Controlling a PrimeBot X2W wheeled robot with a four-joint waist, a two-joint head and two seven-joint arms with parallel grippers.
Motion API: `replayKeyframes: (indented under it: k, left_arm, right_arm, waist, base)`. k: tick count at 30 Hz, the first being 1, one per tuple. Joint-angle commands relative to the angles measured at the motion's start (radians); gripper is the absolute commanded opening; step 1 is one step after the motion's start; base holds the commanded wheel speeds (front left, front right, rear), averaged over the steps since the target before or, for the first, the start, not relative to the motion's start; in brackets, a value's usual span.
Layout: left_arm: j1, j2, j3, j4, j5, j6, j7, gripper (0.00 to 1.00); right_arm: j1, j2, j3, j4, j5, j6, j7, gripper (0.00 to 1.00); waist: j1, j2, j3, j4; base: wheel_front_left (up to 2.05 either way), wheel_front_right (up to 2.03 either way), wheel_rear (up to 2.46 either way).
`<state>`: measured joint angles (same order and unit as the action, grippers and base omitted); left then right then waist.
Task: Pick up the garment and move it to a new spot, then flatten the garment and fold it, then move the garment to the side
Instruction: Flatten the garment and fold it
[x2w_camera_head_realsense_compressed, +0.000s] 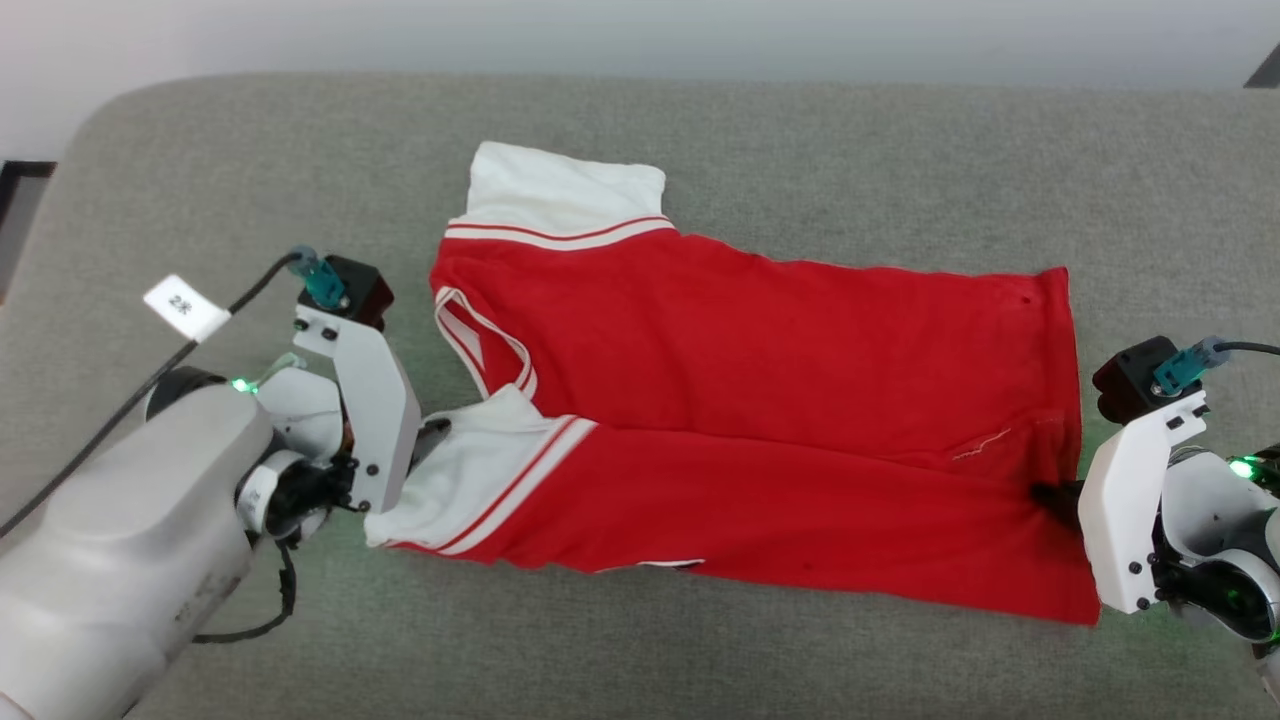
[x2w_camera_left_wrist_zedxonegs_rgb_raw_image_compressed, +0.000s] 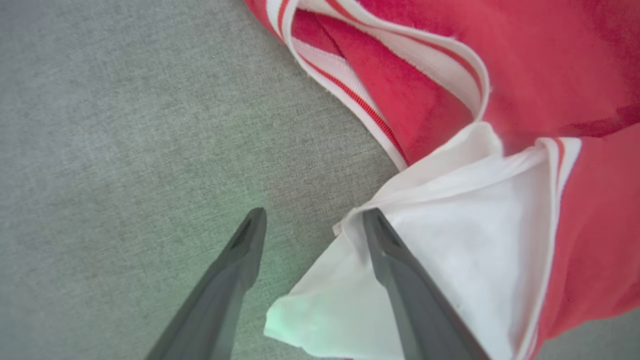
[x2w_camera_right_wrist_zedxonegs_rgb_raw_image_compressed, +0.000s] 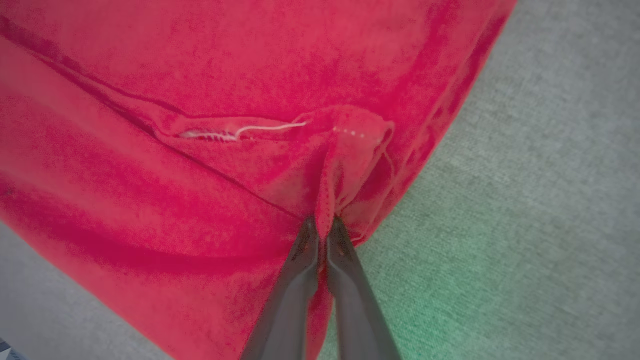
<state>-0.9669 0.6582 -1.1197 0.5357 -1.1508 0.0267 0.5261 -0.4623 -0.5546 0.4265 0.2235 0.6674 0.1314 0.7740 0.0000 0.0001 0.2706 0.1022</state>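
— Garment (x2w_camera_head_realsense_compressed: 760, 400) position?
— I see it folded, centred on the grey cushion (x2w_camera_head_realsense_compressed: 800, 130). My left gripper (x2w_camera_left_wrist_zedxonegs_rgb_raw_image_compressed: 314, 215) stands spread over the white sleeve (x2w_camera_left_wrist_zedxonegs_rgb_raw_image_compressed: 450, 225); my right gripper (x2w_camera_right_wrist_zedxonegs_rgb_raw_image_compressed: 322, 225) pinches the red hem (x2w_camera_right_wrist_zedxonegs_rgb_raw_image_compressed: 350, 150). Cable tag (x2w_camera_head_realsense_compressed: 186, 306) sits beside my left arm.

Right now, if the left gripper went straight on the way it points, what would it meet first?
Most likely the grey cushion ahead of the open left gripper. One finger overlaps the white sleeve of the garment, so that side could catch cloth first; depth is unclear.
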Motion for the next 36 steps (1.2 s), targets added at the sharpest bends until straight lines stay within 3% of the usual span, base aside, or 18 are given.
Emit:
replayKeyframes:
  k: [1,12,26,36]
  left_arm:
    - [-0.007,0.004,0.004,-0.002,-0.003,0.009,0.000,1.00]
    - [0.032,0.055,0.026,-0.122,-0.046,0.085,0.038,1.00]
    - [0.144,0.132,0.031,-0.266,-0.171,0.230,0.182,1.00]
    - [0.186,0.110,0.030,-0.176,-0.179,0.226,0.142,1.00]
  right_arm:
    - [0.015,0.011,0.010,0.017,-0.007,-0.002,0.004,1.00]
    - [0.044,0.030,-0.073,-0.022,-0.036,-0.001,-0.062,1.00]
    - [0.159,0.164,-0.330,-0.212,-0.147,-0.001,-0.206,1.00]
    - [0.342,0.281,-0.497,-0.425,-0.181,-0.001,-0.181,1.00]
  waist:
    - [0.0000,-0.0001,-0.014,0.011]
    - [0.0000,-0.0001,-0.084,0.047]
    - [0.0000,-0.0001,-0.141,-0.004]
    - [0.0000,-0.0001,-0.118,-0.063]
  base:
    - [0.00,0.00,0.00]
    - [0.00,0.00,0.00]
    - [0.00,0.00,0.00]
    - [0.00,0.00,0.00]
